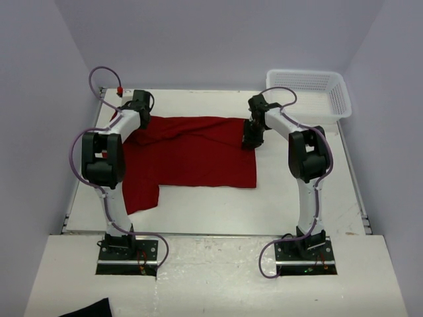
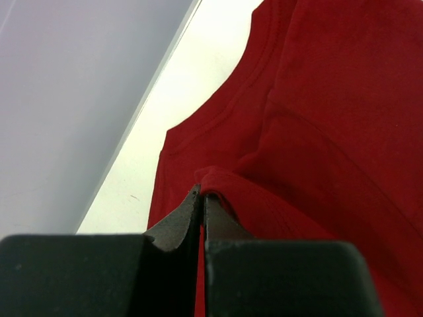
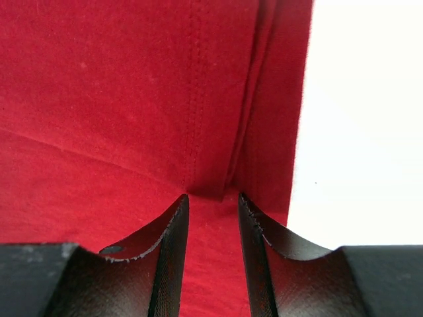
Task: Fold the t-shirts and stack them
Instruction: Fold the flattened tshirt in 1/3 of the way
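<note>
The dark red t-shirt [image 1: 192, 158] lies spread on the white table [image 1: 218, 211], the white mesh basket [image 1: 310, 92] well apart at the far right corner. The left gripper [image 2: 201, 201] is clamped on a fold near the collar. The right gripper [image 3: 213, 201] has its fingers slightly apart around a ridge of cloth; no grip yet, still closing. A black cloth scrap [image 1: 89, 309] is cut off at the frame's edge.

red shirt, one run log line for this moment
t-shirt: flat on table, far edge bunched | left gripper: shut on t-shirt | right gripper: open, cloth between fingers | basket: empty

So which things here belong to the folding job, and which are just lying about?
Job: dark red t-shirt; left gripper, shut on its cloth; right gripper, its jaws slightly apart over a fold.
Lying about: white mesh basket; black cloth scrap.
</note>
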Available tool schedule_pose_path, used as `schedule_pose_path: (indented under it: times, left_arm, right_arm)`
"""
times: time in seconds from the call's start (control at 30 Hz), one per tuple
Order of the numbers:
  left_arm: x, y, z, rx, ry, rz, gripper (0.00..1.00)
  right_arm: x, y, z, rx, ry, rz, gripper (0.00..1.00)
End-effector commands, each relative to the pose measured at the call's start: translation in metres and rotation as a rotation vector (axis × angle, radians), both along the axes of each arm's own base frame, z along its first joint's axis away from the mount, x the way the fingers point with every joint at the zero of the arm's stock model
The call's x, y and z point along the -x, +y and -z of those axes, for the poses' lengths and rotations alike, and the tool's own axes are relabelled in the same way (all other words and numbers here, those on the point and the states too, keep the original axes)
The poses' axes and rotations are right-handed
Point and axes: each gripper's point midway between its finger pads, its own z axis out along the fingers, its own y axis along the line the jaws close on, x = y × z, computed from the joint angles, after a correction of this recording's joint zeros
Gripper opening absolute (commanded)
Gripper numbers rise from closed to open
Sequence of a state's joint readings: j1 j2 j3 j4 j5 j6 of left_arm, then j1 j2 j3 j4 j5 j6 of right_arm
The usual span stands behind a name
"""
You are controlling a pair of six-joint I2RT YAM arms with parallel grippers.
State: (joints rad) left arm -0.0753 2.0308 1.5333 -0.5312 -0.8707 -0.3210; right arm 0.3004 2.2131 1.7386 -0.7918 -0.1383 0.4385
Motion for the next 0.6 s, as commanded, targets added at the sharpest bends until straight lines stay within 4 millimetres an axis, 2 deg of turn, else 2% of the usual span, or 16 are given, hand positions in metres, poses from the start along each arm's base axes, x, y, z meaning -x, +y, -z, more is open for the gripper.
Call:
schedule_pose_path:
  times: [0.0, 0.07, 0.2, 0.33, 0.47, 0.57]
  left_arm:
    - [-0.003, -0.001, -0.009, -0.015, -0.036, 0.003, 0.00]
    - [-0.003, -0.001, -0.010, -0.017, -0.037, 0.003, 0.00]
    - [-0.003, 0.000, -0.010, -0.028, -0.034, 0.000, 0.00]
    - [-0.002, 0.001, -0.007, -0.030, -0.029, -0.002, 0.00]
    - [-0.001, 0.001, -0.005, -0.028, -0.025, -0.003, 0.00]
    - [-0.001, 0.001, -0.006, -0.027, -0.031, -0.005, 0.00]
  right_arm:
    - [-0.011, -0.007, -0.019, -0.001, -0.058, 0.032, 0.37]
    - [-0.012, -0.005, -0.011, -0.006, -0.042, 0.032, 0.36]
    - [-0.016, 0.002, -0.010, -0.038, -0.039, 0.028, 0.32]
    - [-0.019, 0.006, -0.013, -0.053, -0.048, 0.024, 0.24]
    - [-0.022, 0.007, -0.016, -0.062, -0.059, 0.023, 0.07]
    - [-0.024, 0.007, -0.020, -0.064, -0.073, 0.024, 0.05]
